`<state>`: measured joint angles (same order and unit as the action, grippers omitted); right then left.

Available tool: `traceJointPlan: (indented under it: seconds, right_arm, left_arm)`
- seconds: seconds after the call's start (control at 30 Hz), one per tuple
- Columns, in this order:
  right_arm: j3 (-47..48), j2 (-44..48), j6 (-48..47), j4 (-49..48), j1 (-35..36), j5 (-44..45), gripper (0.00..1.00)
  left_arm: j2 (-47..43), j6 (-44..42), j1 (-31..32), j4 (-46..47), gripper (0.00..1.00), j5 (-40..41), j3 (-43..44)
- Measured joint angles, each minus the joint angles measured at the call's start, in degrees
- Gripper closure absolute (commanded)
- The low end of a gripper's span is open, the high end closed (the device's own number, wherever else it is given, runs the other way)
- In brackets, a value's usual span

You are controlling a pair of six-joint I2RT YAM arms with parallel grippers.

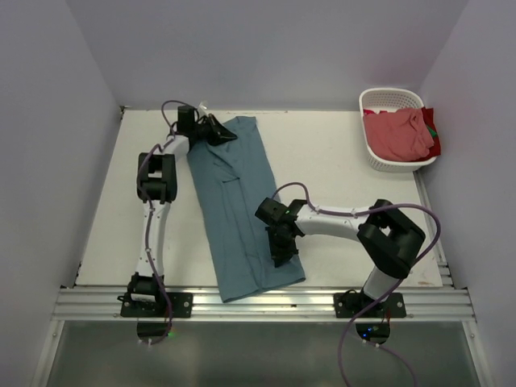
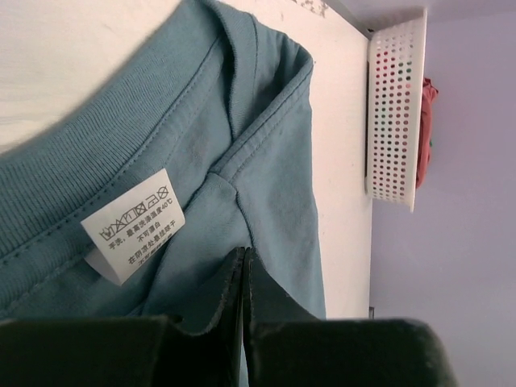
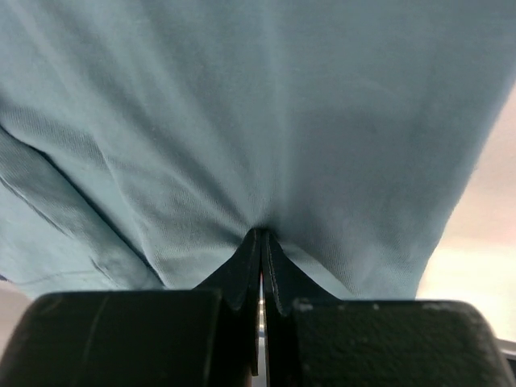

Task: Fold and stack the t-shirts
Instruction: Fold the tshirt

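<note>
Early: teal t-shirt (image 1: 242,218) lies part-folded as a strip mid-surface, my right claw (image 1: 279,258) pinching its near end, my left claw (image 1: 227,134) clenched at the collar; pink t-shirt (image 1: 395,133) sits bunched in the far-right basket (image 1: 391,97).

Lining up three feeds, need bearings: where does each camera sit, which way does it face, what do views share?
Top external: above and behind the bases, looking down at the table; both arms show, left gripper at the teal t-shirt's far end, right gripper nearer.
Left wrist: on that wrist, facing past its shut fingers over collar and label toward the basket.
Right wrist: on that wrist, facing along shut fingers pinching teal cloth.
Shared: teal t-shirt in all; basket in top and left wrist.
</note>
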<state>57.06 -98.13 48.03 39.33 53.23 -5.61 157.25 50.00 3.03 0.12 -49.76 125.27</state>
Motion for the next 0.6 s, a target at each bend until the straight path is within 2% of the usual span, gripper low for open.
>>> traceJointPlan:
  seconds: [0.3,0.43,0.47,0.53,0.57,0.6]
  right_arm:
    - [-0.02,0.00,3.15,1.81,6.08,-0.87,1.00]
    - [1.55,0.11,3.28,3.52,6.51,-0.13,0.89]
    - [2.67,0.28,2.95,4.09,6.51,0.46,0.74]
    - [5.97,1.05,1.90,5.14,6.51,2.19,0.53]
    - [8.26,1.68,1.01,6.08,6.54,3.72,0.39]
    - [10.56,2.23,0.24,6.91,6.54,5.22,0.32]
  left_arm:
    - [0.35,3.17,5.07,7.32,0.94,-6.19,0.09]
    - [-1.03,4.92,6.80,11.43,0.90,-8.76,-0.50]
    - [-2.16,5.14,7.02,12.20,0.86,-9.20,-1.07]
    - [-5.88,4.90,7.10,12.61,0.80,-9.22,-3.08]
    - [-8.59,4.24,6.99,12.31,0.72,-8.81,-4.17]
    - [-11.76,2.47,6.73,10.82,0.71,-7.74,-5.20]
